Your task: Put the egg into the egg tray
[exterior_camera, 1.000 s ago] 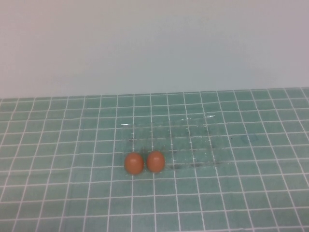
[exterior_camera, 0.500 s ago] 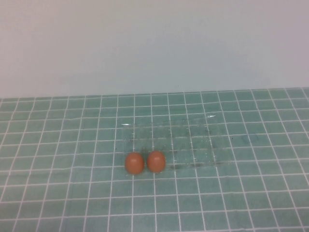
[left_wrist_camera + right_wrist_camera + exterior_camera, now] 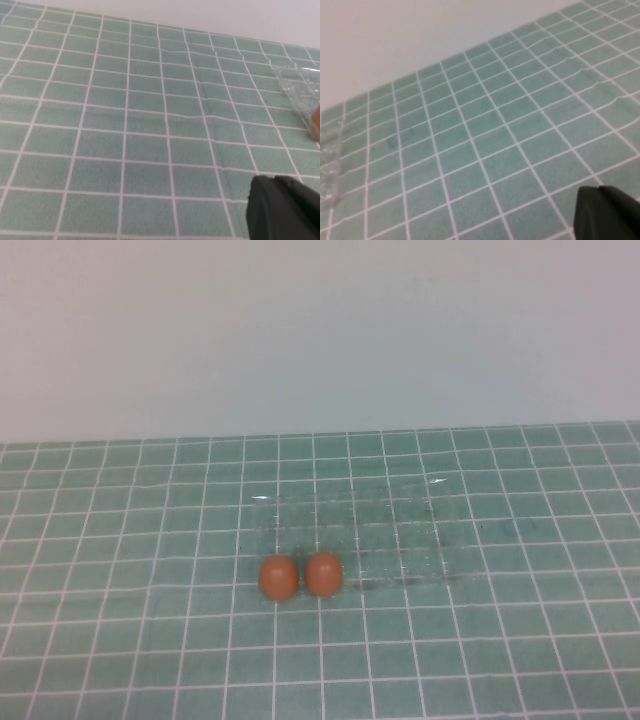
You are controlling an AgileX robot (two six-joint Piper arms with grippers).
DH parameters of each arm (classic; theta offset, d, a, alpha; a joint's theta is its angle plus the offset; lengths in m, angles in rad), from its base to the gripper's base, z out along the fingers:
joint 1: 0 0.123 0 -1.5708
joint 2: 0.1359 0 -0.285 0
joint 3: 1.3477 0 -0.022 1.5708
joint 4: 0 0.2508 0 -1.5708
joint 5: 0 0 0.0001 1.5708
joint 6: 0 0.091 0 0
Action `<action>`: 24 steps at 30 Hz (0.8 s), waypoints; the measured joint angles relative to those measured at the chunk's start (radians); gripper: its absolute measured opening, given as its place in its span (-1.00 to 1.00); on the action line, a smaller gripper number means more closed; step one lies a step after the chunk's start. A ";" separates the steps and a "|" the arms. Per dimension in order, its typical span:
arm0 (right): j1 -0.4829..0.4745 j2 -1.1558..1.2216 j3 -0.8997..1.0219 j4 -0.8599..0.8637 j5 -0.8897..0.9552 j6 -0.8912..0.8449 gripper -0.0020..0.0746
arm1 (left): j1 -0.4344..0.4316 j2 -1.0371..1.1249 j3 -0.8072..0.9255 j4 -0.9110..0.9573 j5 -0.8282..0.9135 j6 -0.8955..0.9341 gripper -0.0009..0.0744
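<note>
In the egg tray's (image 3: 365, 535) near-left cups sit two eggs (image 3: 300, 576); both grippers' jaws unreadable.

Quick count: two eggs, the left egg (image 3: 278, 577) and the right egg (image 3: 323, 573), one clear egg tray (image 3: 400, 530), and one tiled surface (image 3: 150, 640). Two hands too, left hand (image 3: 285, 207) and right hand (image 3: 607, 214), each barely poking into its wrist view.

Left gripper (image 3: 285, 207) low at own view's edge; right gripper (image 3: 607, 212) likewise; both outside high view.
</note>
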 joint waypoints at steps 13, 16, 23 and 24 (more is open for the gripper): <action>0.000 0.000 0.000 0.149 -0.002 -0.469 -0.95 | 0.000 0.000 0.000 0.000 0.000 0.000 -0.98; -0.001 0.000 0.000 0.194 -0.002 -0.548 -0.95 | 0.000 0.000 0.000 0.000 0.000 0.000 -0.98; -0.002 0.000 0.000 0.208 0.000 -0.578 -0.95 | 0.000 0.000 0.000 0.000 0.000 0.000 -0.98; -0.002 0.000 0.000 0.209 0.001 -0.579 -0.95 | 0.000 0.000 0.000 0.000 0.000 0.000 -0.98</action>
